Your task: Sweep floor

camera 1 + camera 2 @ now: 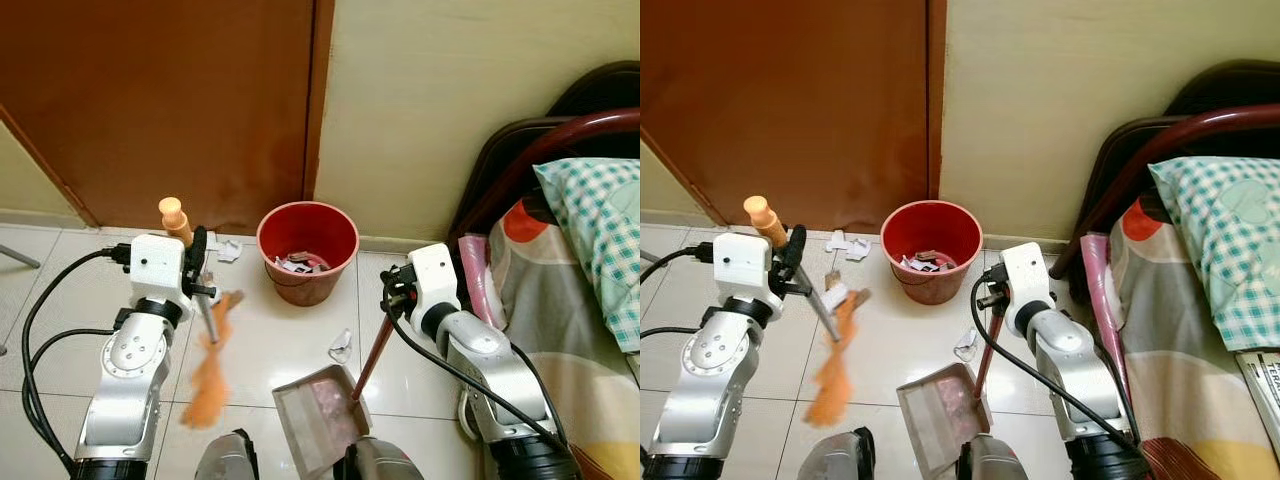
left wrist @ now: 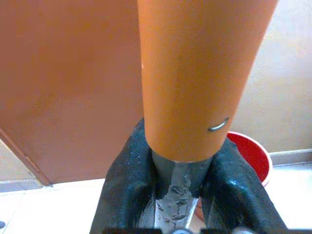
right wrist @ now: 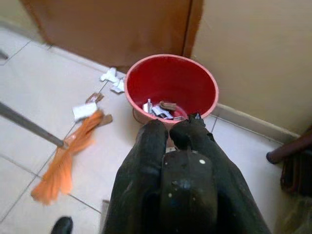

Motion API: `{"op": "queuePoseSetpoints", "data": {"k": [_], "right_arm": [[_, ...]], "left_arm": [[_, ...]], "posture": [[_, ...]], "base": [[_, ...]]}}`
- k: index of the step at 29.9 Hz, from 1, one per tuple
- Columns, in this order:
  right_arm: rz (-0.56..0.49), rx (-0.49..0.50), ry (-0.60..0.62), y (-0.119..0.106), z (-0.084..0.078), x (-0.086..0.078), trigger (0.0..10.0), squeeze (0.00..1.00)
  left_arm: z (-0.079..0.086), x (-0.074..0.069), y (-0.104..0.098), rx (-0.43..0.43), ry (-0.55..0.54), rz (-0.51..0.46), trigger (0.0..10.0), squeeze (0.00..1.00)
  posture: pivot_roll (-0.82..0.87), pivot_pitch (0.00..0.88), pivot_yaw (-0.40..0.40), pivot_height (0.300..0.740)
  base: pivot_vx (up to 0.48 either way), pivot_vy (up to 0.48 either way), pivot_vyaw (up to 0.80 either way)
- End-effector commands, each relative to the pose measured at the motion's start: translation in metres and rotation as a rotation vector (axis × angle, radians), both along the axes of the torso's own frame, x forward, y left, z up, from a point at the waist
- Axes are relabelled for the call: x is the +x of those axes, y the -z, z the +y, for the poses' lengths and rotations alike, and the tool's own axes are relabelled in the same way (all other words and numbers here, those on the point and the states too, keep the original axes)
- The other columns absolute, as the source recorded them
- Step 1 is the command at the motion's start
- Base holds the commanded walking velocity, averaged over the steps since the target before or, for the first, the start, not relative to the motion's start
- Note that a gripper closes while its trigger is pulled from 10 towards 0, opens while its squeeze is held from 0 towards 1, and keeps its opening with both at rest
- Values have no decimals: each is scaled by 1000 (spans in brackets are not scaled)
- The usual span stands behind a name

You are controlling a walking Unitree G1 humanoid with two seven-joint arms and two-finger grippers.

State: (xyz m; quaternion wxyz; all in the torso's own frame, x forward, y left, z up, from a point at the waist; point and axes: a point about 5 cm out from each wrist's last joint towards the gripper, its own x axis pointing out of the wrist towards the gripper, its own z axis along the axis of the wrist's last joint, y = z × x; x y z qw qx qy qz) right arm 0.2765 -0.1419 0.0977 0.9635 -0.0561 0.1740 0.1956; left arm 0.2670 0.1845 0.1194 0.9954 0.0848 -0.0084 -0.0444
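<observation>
Pale tiled floor (image 1: pixel 270 345). Red bucket (image 1: pixel 307 251) stands on it near wall and door (image 1: pixel 170 100), scraps inside. White paper scraps (image 1: pixel 848 244) lie beside bucket, toward door. Orange broom bristles (image 1: pixel 830 365) rest on tiles. Dustpan (image 1: pixel 318 405) sits flat in front of bucket. Clear wrapper (image 1: pixel 341 346) lies between bucket and dustpan.

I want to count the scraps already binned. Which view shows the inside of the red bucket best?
The right wrist view: it looks down into the red bucket at the scraps. Both eye views show it smaller; the left wrist view catches its rim.
</observation>
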Motion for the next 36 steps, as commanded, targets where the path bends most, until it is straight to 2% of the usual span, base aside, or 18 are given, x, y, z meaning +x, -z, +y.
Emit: {"op": "queuePoseSetpoints", "data": {"k": [1, 3, 6, 10, 11, 12, 16, 18, 22, 23, 28, 29, 32, 36], "right_arm": [[3, -16, 14, -5, -9, 0, 10000, 0], [-33, -26, 43, -20, -24, 6, 10000, 0], [-71, -32, 72, -31, -32, 15, 10000, 0], [-141, 7, 123, -50, -38, 26, 10000, 0], [-193, 59, 163, -63, -39, 32, 10000, 0], [-204, 71, 171, -66, -39, 33, 10000, 0], [-305, 85, 201, -86, -38, 39, 10000, 0], [-387, 44, 241, -96, -41, 42, 10000, 0], [-455, -6, 296, -103, -47, 45, 10000, 0], [-505, -55, 317, -107, -48, 48, 10000, 0], [-542, -126, 327, -101, -44, 52, 10000, 0], [-544, -169, 325, -91, -39, 54, 10000, 0], [-552, -216, 303, -79, -29, 54, 10000, 0], [-550, -237, 274, -65, -16, 55, 10000, 0]], "left_arm": [[-6, -2, 3, -9, 15, 2, 10000, 0], [-7, -3, 5, -18, 15, 8, 10000, 0], [-8, -3, 6, -23, 18, 12, 10000, 0], [-11, -2, 6, -25, 29, 13, 10000, 0], [-13, -1, 6, -27, 40, 13, 10000, 0], [-14, -1, 6, -27, 43, 12, 10000, 0], [-16, 0, 5, -29, 53, 11, 10000, 0], [-17, 0, 5, -30, 57, 13, 10000, 0], [-18, 0, 6, -31, 59, 14, 10000, 0], [-19, 0, 6, -32, 60, 13, 10000, 0], [-21, 0, 6, -35, 65, 12, 10000, 0], [-23, 0, 6, -38, 73, 13, 10000, 0], [-28, -1, 7, -49, 110, 29, 10000, 0], [-37, -4, 8, -52, 180, 46, 10000, 0]], "posture": [[10, 142, -73, 740], [9, 143, -66, 740], [5, 149, -58, 740], [5, 146, -48, 740], [6, 145, -45, 740], [6, 145, -45, 740], [7, 145, -43, 740], [8, 144, -40, 740], [9, 144, -43, 740], [9, 144, -43, 740], [13, 144, -46, 740], [17, 144, -48, 740], [22, 145, -49, 740], [28, 147, -50, 740]], "base": [[0, 0, 0], [0, 0, 0], [0, 0, 0], [0, 0, 0], [0, 0, 0], [0, 0, 0], [0, 0, 0], [0, 0, 0], [0, 0, 0], [0, 0, 0], [0, 0, 0], [0, 0, 0], [0, 0, 0], [0, 0, 0]]}}
